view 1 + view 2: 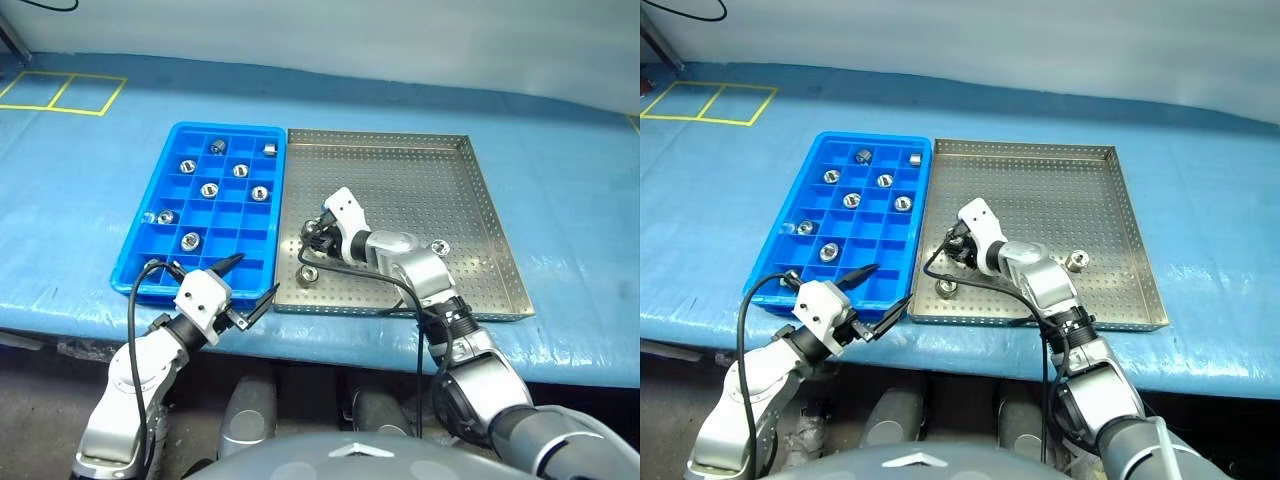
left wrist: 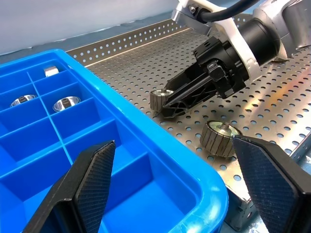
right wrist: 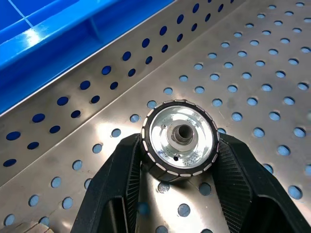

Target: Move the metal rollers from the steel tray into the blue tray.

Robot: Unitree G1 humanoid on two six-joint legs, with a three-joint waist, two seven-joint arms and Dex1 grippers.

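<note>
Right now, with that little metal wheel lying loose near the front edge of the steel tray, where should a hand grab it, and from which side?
Probably by its ribbed round wall, from above. That roller sits flat on the steel tray, hole upward, so two fingers can straddle it and pinch opposite sides. The right hand grips another roller just so.

Blue cloth-covered table [image 1: 560, 180]; yellow taped squares [image 1: 62, 93] far left.
</note>
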